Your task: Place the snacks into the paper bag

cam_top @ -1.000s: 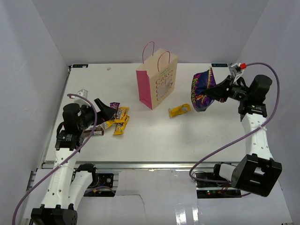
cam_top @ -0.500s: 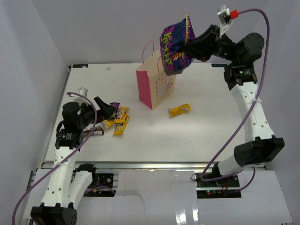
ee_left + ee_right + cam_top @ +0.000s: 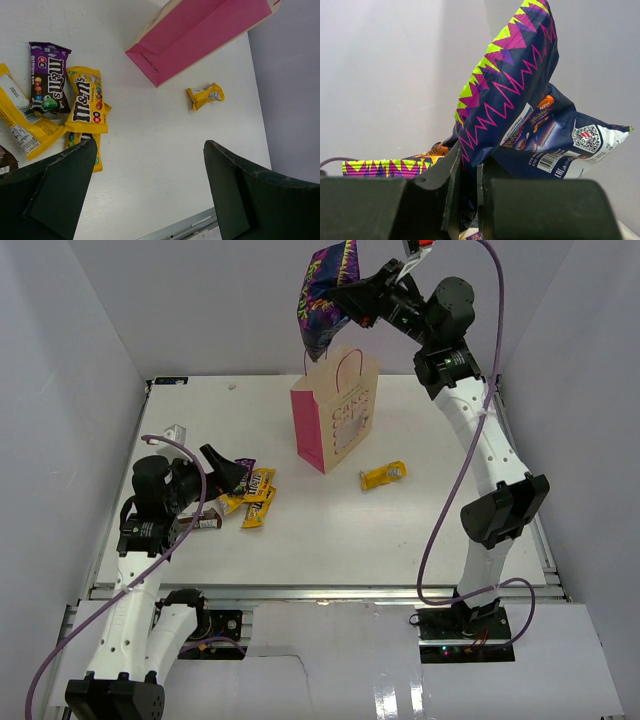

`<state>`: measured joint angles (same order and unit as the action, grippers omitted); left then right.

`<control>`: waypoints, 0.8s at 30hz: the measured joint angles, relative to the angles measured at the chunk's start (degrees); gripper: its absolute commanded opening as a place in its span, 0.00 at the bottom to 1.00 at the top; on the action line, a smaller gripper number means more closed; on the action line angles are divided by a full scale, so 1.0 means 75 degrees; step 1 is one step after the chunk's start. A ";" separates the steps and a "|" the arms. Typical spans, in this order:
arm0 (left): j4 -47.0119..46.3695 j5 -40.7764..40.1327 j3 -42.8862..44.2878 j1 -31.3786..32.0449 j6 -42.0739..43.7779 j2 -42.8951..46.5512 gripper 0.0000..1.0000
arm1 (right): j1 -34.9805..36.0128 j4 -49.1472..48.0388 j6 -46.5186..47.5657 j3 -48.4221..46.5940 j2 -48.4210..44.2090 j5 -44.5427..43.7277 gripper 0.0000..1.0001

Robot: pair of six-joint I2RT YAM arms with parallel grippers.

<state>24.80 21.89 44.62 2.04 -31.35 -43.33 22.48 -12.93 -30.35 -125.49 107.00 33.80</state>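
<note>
Left hand point(image 3: 149, 150): left of centre in the overhead view, well above the worktop point(image 3: 400, 530), jaws spread wide, nothing between them.

Candy cluster, directly beneath and just beyond that hand, flat on the worktop:
- yellow M&M's packet point(image 3: 87, 100), upper left of the left wrist view, overlapping a second yellow one below it;
- dark purple M&M's packet point(image 3: 46, 75), just left of it, edges touching;
- long yellow wrapper point(image 3: 22, 127), at the left frame edge, tilted;
- dark wrapper corner point(image 3: 5, 160), bottom left, mostly cut off.

Lone yellow packet point(image 3: 384, 475): centre of the overhead view, flat, well apart from the cluster, near the front right corner of the paper bag but not touching it.

Paper bag point(image 3: 335, 420): upper centre of the overhead view, upright on the worktop, pink side facing left, tan printed front facing right, thin pink handles standing up. Contents not visible.

Right hand point(image 3: 362, 300): top centre of the overhead view, arm stretched high, jaws narrow and clamped on the purple-blue snack bag point(image 3: 325, 290).

Snack bag: clear of the worktop, hanging leftward from the fingers, in the picture just above the paper bag's handles. Whether directly over the opening: cannot tell. In the right wrist view, crinkled foil pinched between the two fingers, zigzag seam upward.
</note>
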 measured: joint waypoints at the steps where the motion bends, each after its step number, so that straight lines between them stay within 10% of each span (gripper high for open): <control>1: 0.0003 0.0000 0.0000 0.0000 0.0000 0.0012 0.98 | 0.0026 0.0131 0.0090 0.0000 0.0076 -0.0152 0.08; 21: -0.0009 0.0006 -0.0003 0.0000 -0.0026 0.0035 0.98 | 0.0813 0.1676 0.0938 0.2486 -0.0221 -0.3130 0.08; 24: -0.0029 0.0003 -0.0029 0.0000 -0.0032 0.0096 0.98 | 0.1037 0.1746 0.0985 0.2713 -0.0224 -0.3386 0.34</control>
<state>24.58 21.91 44.40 2.04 -31.59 -42.61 30.26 0.16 -22.96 -105.14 105.32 8.40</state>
